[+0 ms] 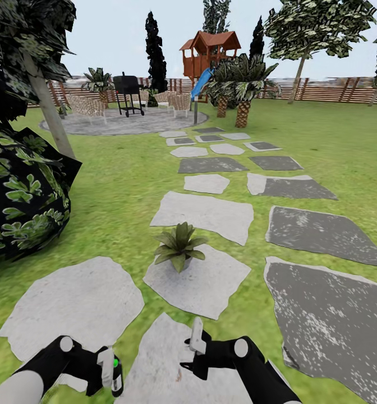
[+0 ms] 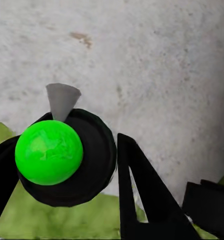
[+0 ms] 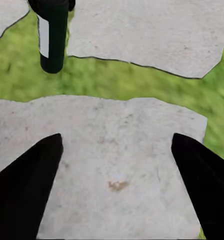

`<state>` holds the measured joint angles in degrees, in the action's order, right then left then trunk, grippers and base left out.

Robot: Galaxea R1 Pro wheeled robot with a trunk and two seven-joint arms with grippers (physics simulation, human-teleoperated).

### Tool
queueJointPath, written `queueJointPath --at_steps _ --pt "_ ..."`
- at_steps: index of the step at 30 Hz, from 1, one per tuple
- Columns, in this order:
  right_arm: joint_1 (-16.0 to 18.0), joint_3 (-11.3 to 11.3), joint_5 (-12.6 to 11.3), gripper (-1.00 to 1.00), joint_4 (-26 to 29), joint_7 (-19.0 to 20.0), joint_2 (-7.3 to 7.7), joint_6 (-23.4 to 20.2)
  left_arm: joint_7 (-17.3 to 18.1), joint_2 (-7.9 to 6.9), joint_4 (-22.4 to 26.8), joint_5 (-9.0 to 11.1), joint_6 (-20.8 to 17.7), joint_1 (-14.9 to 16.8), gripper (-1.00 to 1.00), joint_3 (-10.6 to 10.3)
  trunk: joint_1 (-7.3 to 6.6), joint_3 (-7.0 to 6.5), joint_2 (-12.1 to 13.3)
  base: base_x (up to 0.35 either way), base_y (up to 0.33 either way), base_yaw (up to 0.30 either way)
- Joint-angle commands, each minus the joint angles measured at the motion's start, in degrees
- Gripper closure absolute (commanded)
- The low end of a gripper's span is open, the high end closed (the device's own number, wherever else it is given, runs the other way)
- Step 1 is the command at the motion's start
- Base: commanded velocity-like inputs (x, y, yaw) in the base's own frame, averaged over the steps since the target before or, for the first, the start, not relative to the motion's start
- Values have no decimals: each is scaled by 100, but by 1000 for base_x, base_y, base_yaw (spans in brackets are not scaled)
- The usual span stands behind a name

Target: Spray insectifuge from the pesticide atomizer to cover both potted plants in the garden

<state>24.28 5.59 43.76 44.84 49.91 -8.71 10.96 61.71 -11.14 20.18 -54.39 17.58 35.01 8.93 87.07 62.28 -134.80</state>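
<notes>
Lawn slabs; pesticide atomizer [image 2: 62, 155] between left jaws.

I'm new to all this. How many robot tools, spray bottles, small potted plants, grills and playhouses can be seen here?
Tools: 2, the left tool and the right tool
Bottle: 1, held in the left tool
Potted plant: 1
Grill: 1
Playhouse: 1
Total: 6

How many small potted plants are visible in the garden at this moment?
1. The potted plant stands on the far edge of a light stone slab, straight ahead of the robot. The task names two; the other may be outside the view or hidden.
</notes>
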Motion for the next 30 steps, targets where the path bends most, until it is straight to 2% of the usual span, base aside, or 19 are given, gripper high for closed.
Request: queueJointPath --at_steps 1,5,6,7,8,10,11,13,16,18,20,22,23,25,26,27,28,29,30 --pt "0 -15 59 -100 0 -2 4 41 26 -60 4 -34 22 0 100 56 -1 5 -2 0 0 0" --pt "-1 -23 65 -100 -75 -124 71 51 26 -224 3 -26 18 -2 100 60 -1 5 -2 0 0 0" --pt "-1 -23 62 -100 -159 -255 139 55 26 -239 3 -24 17 -3 100 62 -1 5 -2 0 0 0" --pt "-2 -22 53 -100 -350 -531 289 59 26 -251 3 -15 15 -3 100 72 -1 5 -2 0 0 0" --pt "-2 -22 50 -100 -426 -637 341 62 26 -254 5 -9 14 -3 100 81 -1 5 -2 0 0 0" --pt "-2 -111 32 -100 -860 -1210 555 70 22 -263 15 26 -11 -3 100 123 -1 5 -2 0 0 0" --pt "-2 -310 28 -100 -1079 -1513 639 71 -1 -267 12 36 -33 -3 100 135 -1 5 -2 0 0 0" --pt "-2 -913 25 -100 -1522 -2061 759 74 -172 -278 -3 51 -63 -3 100 147 -1 5 -2 0 0 0" --pt "-5 -2155 22 -100 -2284 -2865 959 137 -607 -281 -167 126 -83 -26 100 179 -1 5 -2 0 0 0" --pt "-14 -2535 25 -100 -2505 -3143 1021 217 -755 -273 -259 225 -89 -32 100 269 -1 5 -2 0 0 0" --pt "-35 -2948 27 -100 -2873 -3876 1192 534 -934 -244 -341 420 -132 -36 100 593 -1 5 -2 0 0 0" --pt "-47 -3058 22 -100 -3122 -4647 1348 859 -982 -221 -348 479 -330 -37 100 849 -1 5 -2 0 0 0" --pt "-48 -3070 16 -100 -3166 -4828 1367 925 -990 -217 -341 485 -405 -38 100 893 -1 5 -2 0 0 0" --pt "-53 -3107 -144 -100 -3376 -5718 1418 1141 -1051 -205 -313 502 -866 -32 100 1037 -1 5 -2 0 0 0" --pt "-53 -3110 -213 -100 -3422 -5892 1423 1163 -1071 -203 -308 505 -968 -28 100 1054 -1 5 -2 0 0 0" --pt "-54 -3116 -367 -100 -3509 -6200 1430 1196 -1110 -197 -300 509 -1156 -15 100 1078 -1 5 -2 0 0 0" --pt "-54 -3121 -701 -100 -3622 -6584 1443 1233 -1185 -187 -292 514 -1480 17 100 1107 -1 5 -2 0 0 0" --pt "-54 -3120 -908 -100 -3666 -6712 1447 1251 -1216 -182 -290 515 -1710 40 100 1114 -1 5 -2 0 0 0" --pt "-55 -3115 -989 -100 -3682 -6758 1445 1260 -1228 -181 -285 516 -1878 53 100 1116 -1 5 -2 0 0 0"
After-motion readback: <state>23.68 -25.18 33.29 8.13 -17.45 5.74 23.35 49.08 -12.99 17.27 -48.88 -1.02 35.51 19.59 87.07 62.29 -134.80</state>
